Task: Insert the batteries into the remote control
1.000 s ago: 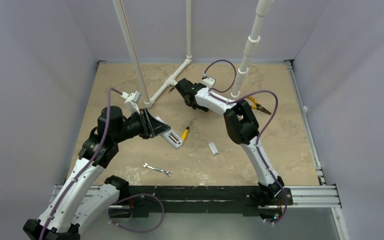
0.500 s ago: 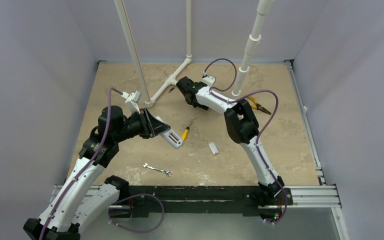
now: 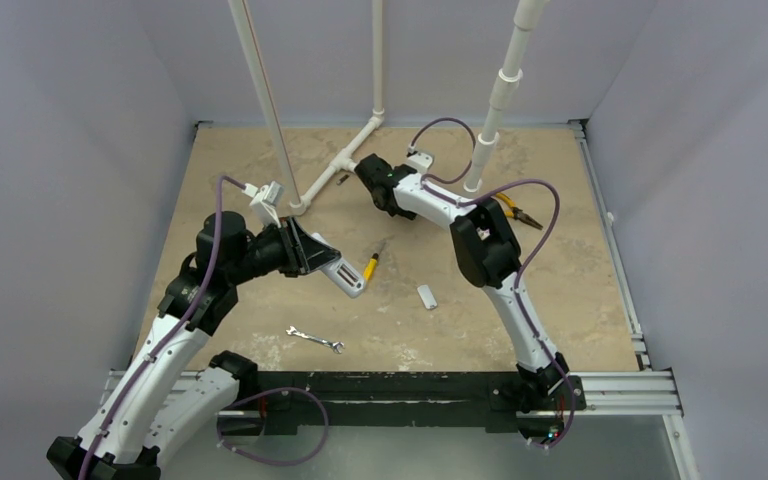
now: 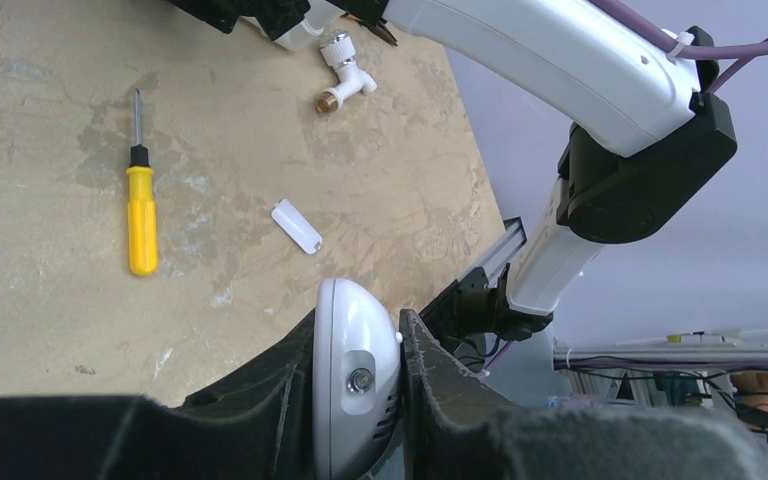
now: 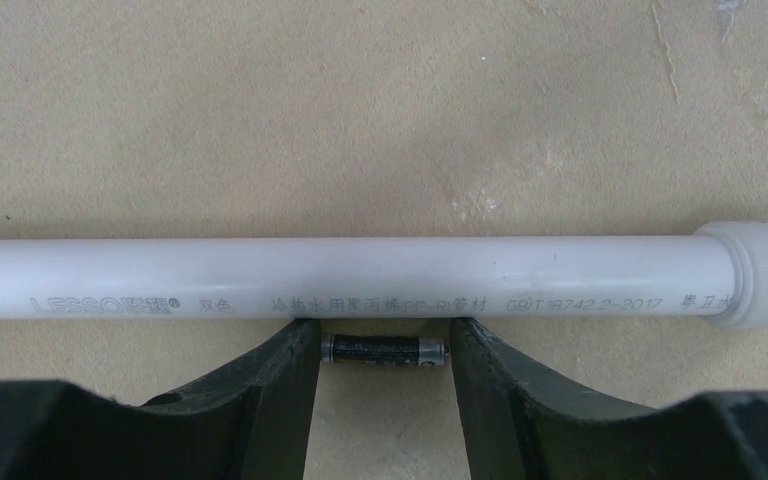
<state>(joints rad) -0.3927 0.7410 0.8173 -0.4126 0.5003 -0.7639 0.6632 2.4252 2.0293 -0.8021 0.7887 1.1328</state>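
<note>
The left gripper is closed on the remote control: in the left wrist view its two black fingers press the white body from both sides, and the rounded end of the remote sticks out in front of them. In the top view the remote control is held above the worktop, in its left half, tilted with the free end pointing down and to the right, near the yellow screwdriver. The right gripper is low at the far side of the worktop, next to a white pipe that lies there. Its jaws stand apart, and a small dark battery lies between them, parallel to the pipe and just beside it. Each jaw is very near to one end of the battery, but I cannot tell if they touch it. The battery lies on the worktop. A small white flat piece lies to the right of the screwdriver, apart from it. A metal wrench lies nearer to the arm bases. Pliers with yellow handles lie behind the right arm.
</note>
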